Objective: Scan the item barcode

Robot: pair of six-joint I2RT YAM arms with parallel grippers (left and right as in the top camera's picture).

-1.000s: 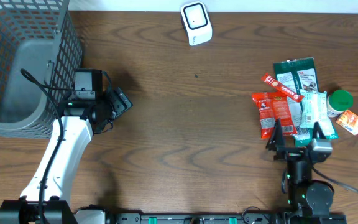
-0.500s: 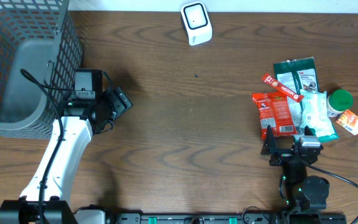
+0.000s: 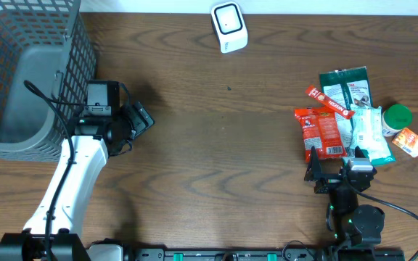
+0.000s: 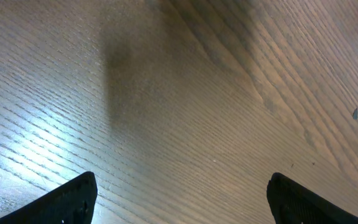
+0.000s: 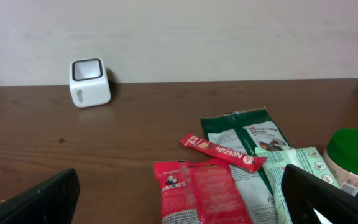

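Only the right gripper [image 3: 337, 168] has moved. A second ago its fingers reached over the near edge of the packets; now it stands a little lower, about as far from the scanner [image 3: 228, 27], and in the last half second it did not move. Its jaws are wide apart and hold nothing. The left gripper [image 3: 138, 119] hangs to the left of the scanner and nearer to the robot, beside the basket [image 3: 20, 72]. Its jaws are also apart, with only bare table [image 4: 185, 112] under them.

The goods lie in a loose heap well apart from the scanner, to its right and closer to the robot. The red snack packet [image 3: 324, 134] is the piece nearest to the open fingers, so I think it is the item to scan, but I cannot be sure. It looks light, thin and soft, with a shiny film that may slip or crumple. I would take it at a side edge or at the sealed end, so that the printed faces stay free; the barcode is on a white patch near the end closer to the robot. A red stick sachet [image 3: 329, 101] lies across the heap on the scanner's side, so a careless pull could drag the neighbours.
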